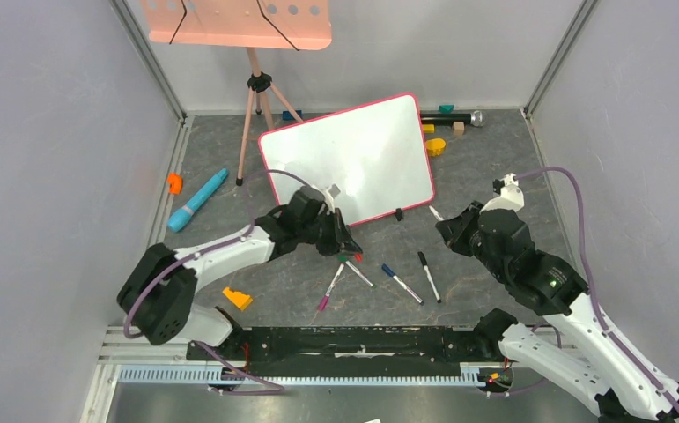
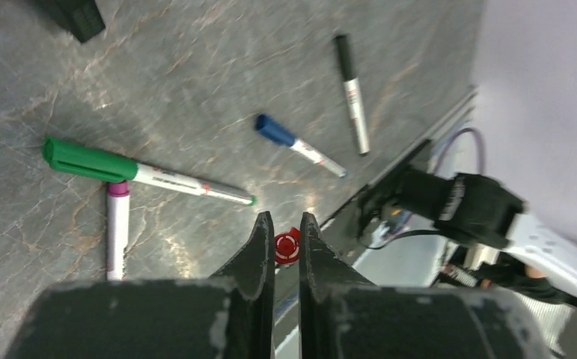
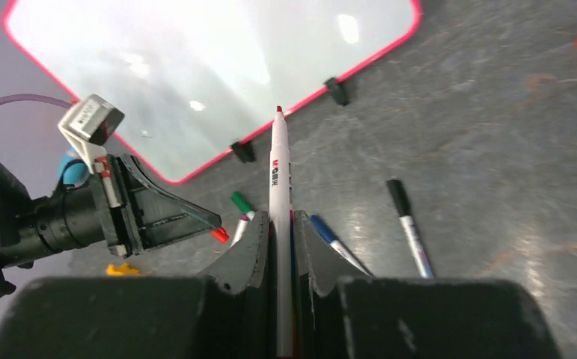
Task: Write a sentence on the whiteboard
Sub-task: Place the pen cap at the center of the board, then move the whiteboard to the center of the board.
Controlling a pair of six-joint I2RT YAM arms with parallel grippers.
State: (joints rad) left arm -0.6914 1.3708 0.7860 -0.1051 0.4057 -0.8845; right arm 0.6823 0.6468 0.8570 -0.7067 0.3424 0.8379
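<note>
Two hands are both occupied. The right hand (image 3: pixel 281 218) is clamped on the rear half of an uncapped red marker (image 3: pixel 278 161), whose tip points toward the near rim of the whiteboard (image 1: pixel 353 159); the left hand (image 2: pixel 286 218) has its fingers pinched together on a small red cap (image 2: pixel 287 247).

The marker looks light, stiff and smooth-sided; I judge it could twist or slide back in the grip once the felt tip presses, so a hold nearer the tip would steady it.

The whiteboard stands tilted back, about mid-width and toward the far edge of the surface (image 1: pixel 494 176), propped on two small black clip feet (image 3: pixel 242 151). It looks thin, light and glossy, likely to skid or tip under a firm stroke; pressure wants to be gentle, and the rim is the place to brace it. Its face is bare; no sentence shows yet.

Four capped markers lie loose toward the middle of the near edge: green (image 2: pixel 90 161), purple (image 2: pixel 117 224), blue (image 2: pixel 276 130) and black (image 2: pixel 345 56).

The surface is dark marbled grey, with plain grey walls on three sides. A pink perforated tray (image 1: pixel 230 22) on a tripod stands by the far left corner; a teal tube (image 1: pixel 197 200) lies near the left edge.
</note>
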